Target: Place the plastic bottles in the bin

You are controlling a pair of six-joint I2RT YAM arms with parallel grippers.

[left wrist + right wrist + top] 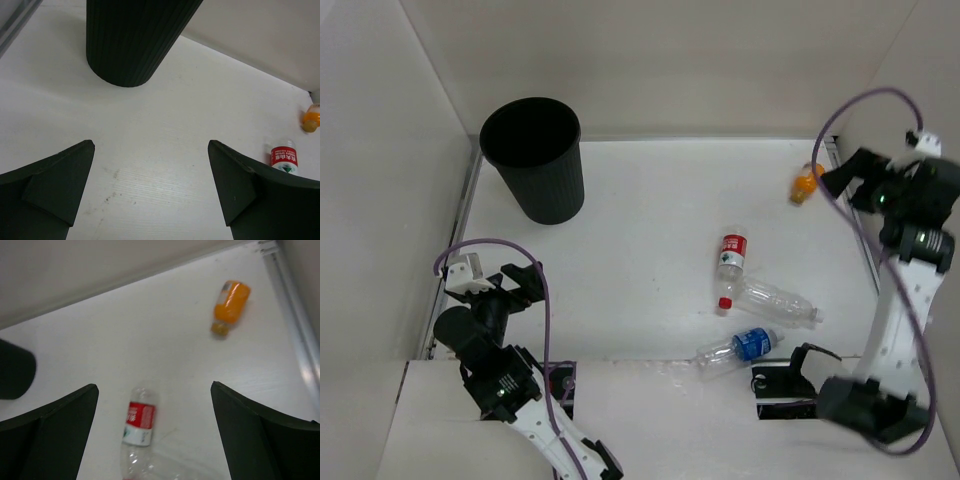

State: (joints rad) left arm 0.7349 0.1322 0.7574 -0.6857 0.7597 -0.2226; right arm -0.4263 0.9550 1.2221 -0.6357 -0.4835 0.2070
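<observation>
L gripper (151, 143): fingers spread, empty, low, with bin (552, 190) at its 12. I'd guess it's on standby. R gripper (154, 385) also spread, held high, prob. to scout. Top view: blue-label bottle (740, 350), plain clear bottle (782, 303), red-label bottle (730, 260) lie at 5, orange bottle (805, 186) at 2. None binned.

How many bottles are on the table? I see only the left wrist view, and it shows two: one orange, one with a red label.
Observer: Four. The top view adds a plain clear bottle and a blue-label bottle, both lying at the near right.
Operator: And the right gripper?
Observer: The right gripper is open and empty, high above the table.
Operator: Is the bin upright?
Observer: Yes, the bin stands upright at the far left, mouth up.
</observation>
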